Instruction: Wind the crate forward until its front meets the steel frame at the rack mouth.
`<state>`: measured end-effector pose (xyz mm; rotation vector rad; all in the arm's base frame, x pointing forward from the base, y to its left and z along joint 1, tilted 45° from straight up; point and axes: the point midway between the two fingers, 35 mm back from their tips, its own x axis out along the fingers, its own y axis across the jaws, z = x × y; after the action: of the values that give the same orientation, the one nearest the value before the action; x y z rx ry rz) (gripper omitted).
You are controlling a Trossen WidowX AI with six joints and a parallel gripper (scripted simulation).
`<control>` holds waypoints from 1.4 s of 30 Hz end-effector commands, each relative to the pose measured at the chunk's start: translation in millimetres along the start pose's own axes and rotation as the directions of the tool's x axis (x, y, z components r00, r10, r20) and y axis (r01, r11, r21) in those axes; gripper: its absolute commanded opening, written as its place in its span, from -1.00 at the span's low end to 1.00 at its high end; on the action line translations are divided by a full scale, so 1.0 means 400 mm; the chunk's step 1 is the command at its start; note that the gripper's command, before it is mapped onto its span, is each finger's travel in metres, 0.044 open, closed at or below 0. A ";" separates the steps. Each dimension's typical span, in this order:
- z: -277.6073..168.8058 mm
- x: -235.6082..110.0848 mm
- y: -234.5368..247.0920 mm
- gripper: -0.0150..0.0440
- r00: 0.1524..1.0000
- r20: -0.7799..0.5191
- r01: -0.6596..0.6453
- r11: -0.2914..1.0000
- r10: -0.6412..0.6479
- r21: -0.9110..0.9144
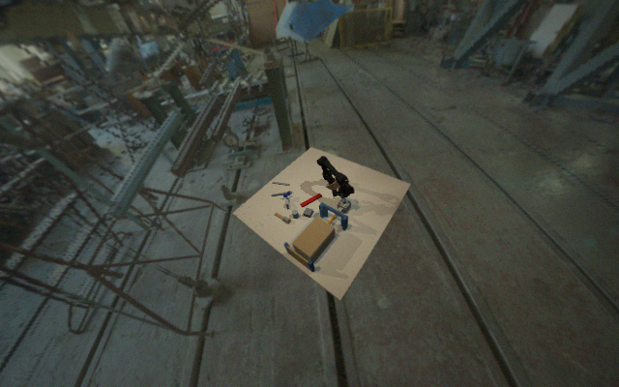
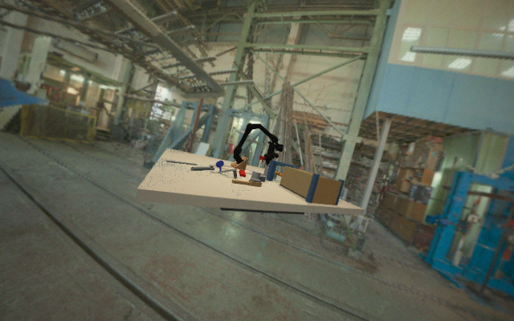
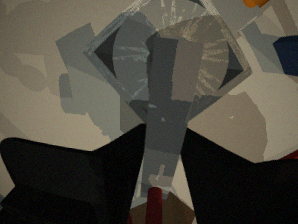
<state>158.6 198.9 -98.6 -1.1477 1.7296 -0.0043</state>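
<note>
The tan crate [image 1: 313, 238] [image 2: 297, 180] sits flat in the cubby, a short gap behind the blue steel frame [image 1: 334, 209] [image 2: 271, 171] at its mouth. An orange strap [image 1: 333, 219] [image 2: 279, 174] runs forward from it. The hand winch [image 1: 344, 206] [image 3: 214, 60] stands in front of the frame. The grey crank arm of the winch handle [image 3: 164, 140] reaches over the winch top; its key and the hole are hidden. My gripper [image 3: 162, 131] [image 2: 268, 163] is shut on the handle's grey crank arm; the red knob is mostly hidden at the bottom of the wrist view.
A red bar [image 1: 310, 199] [image 2: 242, 173] lies beside the arm. A grey block [image 1: 308, 212], a grey cylinder [image 1: 295, 214], a wooden-handled hammer [image 1: 282, 218] and blue and grey tools lie farther left in the top view. The blue frame stands close to the winch.
</note>
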 end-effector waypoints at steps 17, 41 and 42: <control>0.005 -0.005 -0.001 -0.49 0.999 -0.036 -0.012 1.000 0.012 0.000; 0.013 -0.004 0.004 -0.49 0.996 -0.081 -0.025 0.997 0.031 0.079; 0.013 -0.004 0.004 -0.49 0.996 -0.081 -0.025 0.997 0.031 0.079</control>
<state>161.5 203.5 -99.4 -1.0975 1.8047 -0.0868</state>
